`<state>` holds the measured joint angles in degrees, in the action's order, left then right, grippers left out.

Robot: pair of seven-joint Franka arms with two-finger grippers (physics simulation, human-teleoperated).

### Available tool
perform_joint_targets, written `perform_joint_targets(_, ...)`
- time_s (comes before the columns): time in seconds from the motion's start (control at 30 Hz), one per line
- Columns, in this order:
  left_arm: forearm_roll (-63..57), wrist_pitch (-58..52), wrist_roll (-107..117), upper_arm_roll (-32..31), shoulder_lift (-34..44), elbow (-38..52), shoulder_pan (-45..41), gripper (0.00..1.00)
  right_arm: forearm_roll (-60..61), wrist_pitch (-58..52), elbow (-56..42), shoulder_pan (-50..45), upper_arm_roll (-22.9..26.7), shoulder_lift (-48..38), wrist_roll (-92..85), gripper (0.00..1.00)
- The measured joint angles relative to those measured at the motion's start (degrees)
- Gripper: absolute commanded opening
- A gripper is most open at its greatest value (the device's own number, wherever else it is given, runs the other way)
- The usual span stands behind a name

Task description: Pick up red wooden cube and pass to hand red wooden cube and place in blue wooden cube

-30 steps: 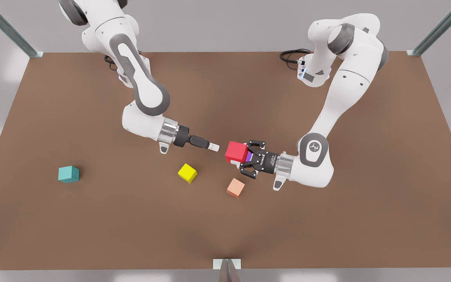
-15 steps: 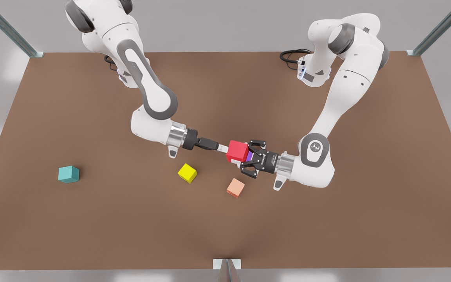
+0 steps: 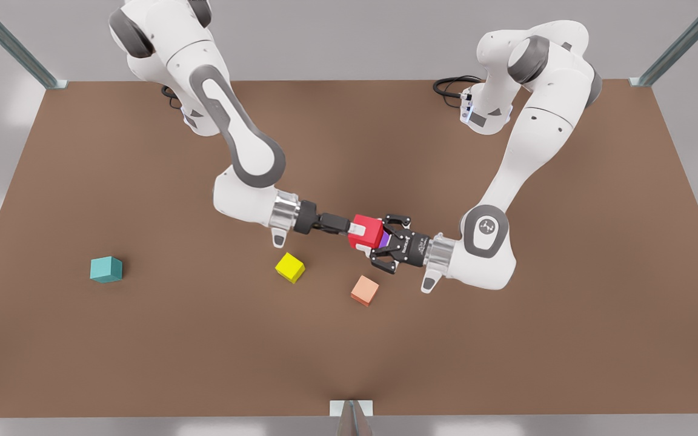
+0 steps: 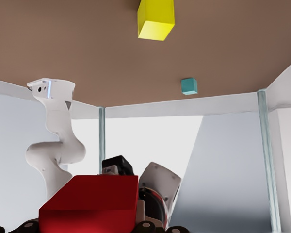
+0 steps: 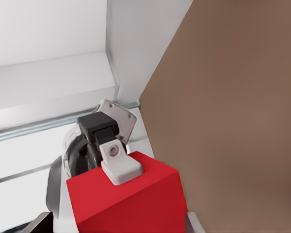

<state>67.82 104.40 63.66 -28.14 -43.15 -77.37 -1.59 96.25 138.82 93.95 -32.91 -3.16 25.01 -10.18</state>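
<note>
Small bright red wooden cube (image 3: 368, 235) aloft over mid brown counter (image 3: 506, 363), clenched in fingers of black claw-like left gripper (image 3: 382, 242) on front view's right. Slim black right gripper (image 3: 356, 230) meets it from left, pale fingertip (image 5: 121, 170) on cube's face; clamped or not, cannot tell. Best to confirm firm pinch before claw lets go. Small teal wooden cube (image 3: 106, 269) sits far left.

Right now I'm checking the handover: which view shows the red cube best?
The front view: the red cube sits between the left end effector, gripping it, and the right end effector opposite. The left wrist view shows its near faces; the right wrist view shows a corner with a pale fingertip on it.
</note>
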Motion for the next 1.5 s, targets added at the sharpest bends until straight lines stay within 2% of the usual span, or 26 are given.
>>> perform_joint_targets(1.5,-0.1,0.0,0.0,-0.1,0.0,0.0,0.0,0.67,0.0,-0.5,-4.2,-0.2,-1.1,3.4,-1.3,1.0)
